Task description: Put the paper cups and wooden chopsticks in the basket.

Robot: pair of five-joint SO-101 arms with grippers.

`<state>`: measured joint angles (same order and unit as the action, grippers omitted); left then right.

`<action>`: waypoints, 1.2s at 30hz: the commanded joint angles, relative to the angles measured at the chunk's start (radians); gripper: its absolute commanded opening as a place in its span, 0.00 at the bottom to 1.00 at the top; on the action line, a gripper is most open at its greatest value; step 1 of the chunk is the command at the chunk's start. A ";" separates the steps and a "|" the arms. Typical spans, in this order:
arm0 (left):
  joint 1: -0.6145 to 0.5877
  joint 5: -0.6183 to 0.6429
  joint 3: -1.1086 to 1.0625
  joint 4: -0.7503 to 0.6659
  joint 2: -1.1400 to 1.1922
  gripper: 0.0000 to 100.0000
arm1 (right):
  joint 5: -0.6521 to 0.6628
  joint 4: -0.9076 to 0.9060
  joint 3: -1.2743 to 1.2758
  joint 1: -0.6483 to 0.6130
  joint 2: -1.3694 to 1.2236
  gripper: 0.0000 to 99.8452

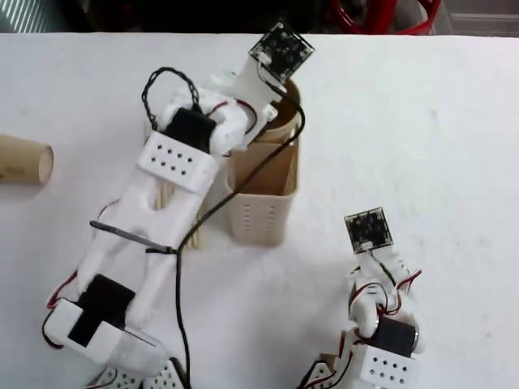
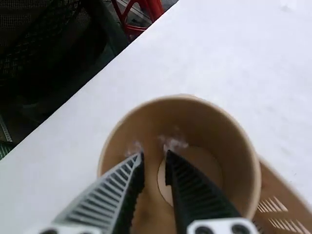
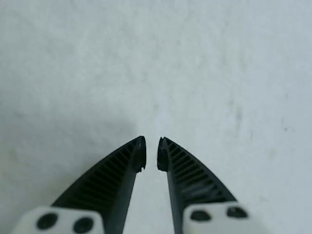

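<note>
One paper cup (image 2: 195, 126) stands upright inside the basket (image 1: 261, 212), mouth up, its rim rising above the basket's rim at the end farther from the arms' bases. The left tool (image 2: 153, 163) hangs over the mouth of this cup, pointing down into it; it is not clenched on the cup. A second paper cup (image 1: 24, 160) lies on its side on the white worktop (image 1: 422, 121), well apart from the basket, off to the side where the left arm stands. The wooden chopsticks (image 1: 197, 233) lie flat on the worktop just beside the basket's wall on that same side, largely hidden under the left arm (image 1: 162, 203). The right tool (image 3: 150, 156) sits low over bare worktop, well apart from the basket on its other side, clenched almost to a slit and grasping nothing
</note>
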<state>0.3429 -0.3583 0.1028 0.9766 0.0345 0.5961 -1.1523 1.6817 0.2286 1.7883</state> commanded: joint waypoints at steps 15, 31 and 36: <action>-0.257 -0.032 0.565 0.485 -0.228 0.10 | 0.006 -0.004 0.009 0.004 0.005 0.06; -1.087 -0.011 0.106 0.071 -0.004 0.25 | 0.006 -0.004 0.009 0.004 0.005 0.06; -1.133 -0.012 0.183 -0.031 0.186 0.24 | 0.006 -0.004 0.009 0.004 0.005 0.06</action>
<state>-0.7572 -0.3751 0.2194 1.0150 0.1511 0.5961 -1.1523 1.6817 0.2286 1.7883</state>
